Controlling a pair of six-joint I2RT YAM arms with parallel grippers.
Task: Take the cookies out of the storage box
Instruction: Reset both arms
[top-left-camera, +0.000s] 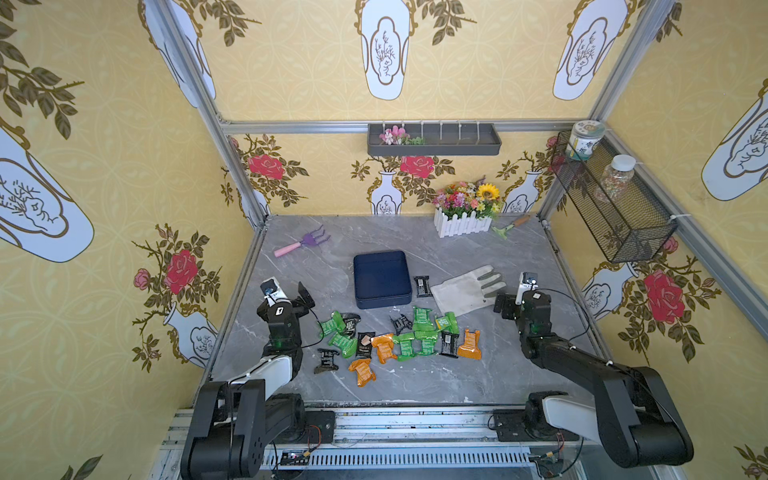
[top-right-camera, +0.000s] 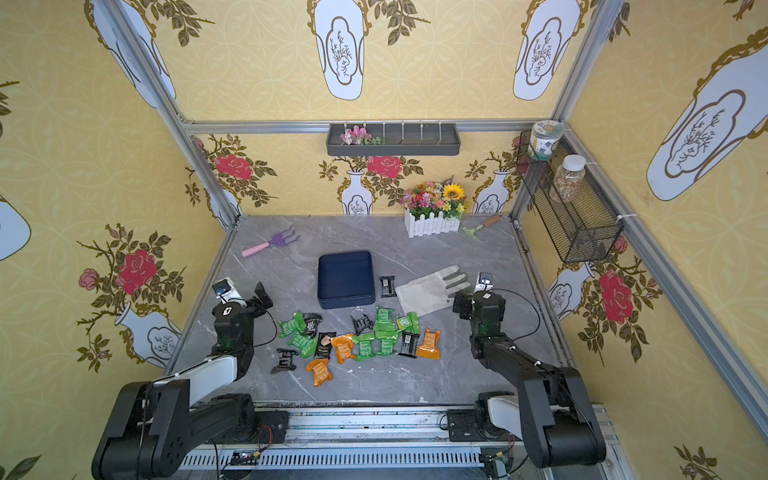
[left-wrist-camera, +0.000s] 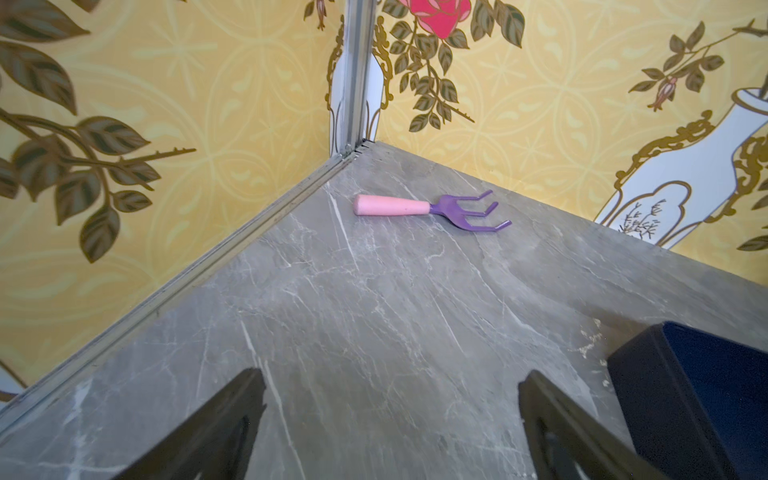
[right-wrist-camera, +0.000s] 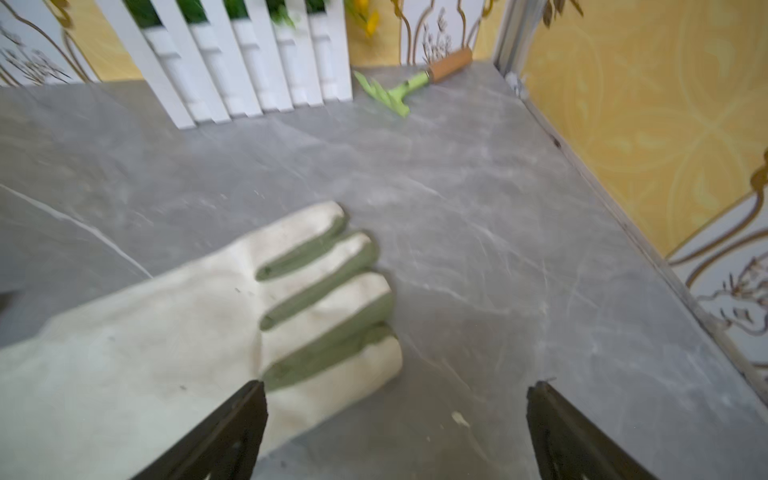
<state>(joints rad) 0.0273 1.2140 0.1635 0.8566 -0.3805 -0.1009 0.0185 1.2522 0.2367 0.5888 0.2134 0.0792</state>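
The storage box (top-left-camera: 382, 279), apparently empty, is seen nearer the left tool (left-wrist-camera: 390, 374) than the right tool (right-wrist-camera: 399, 384), both spread apart.

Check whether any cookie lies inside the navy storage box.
No: in a top view the storage box is bare inside; the cookies lie outside it.

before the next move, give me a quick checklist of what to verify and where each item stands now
1. storage box empty: ok, only its bare navy floor shows in both top views.
2. cookies out on the table: ok, heaped in front of the box, with one black packet beside it.
3. left gripper open and empty: ok.
4. right gripper open and empty: ok.
5. right gripper clear of the glove: cannot tell, one finger overlaps it in the wrist view.
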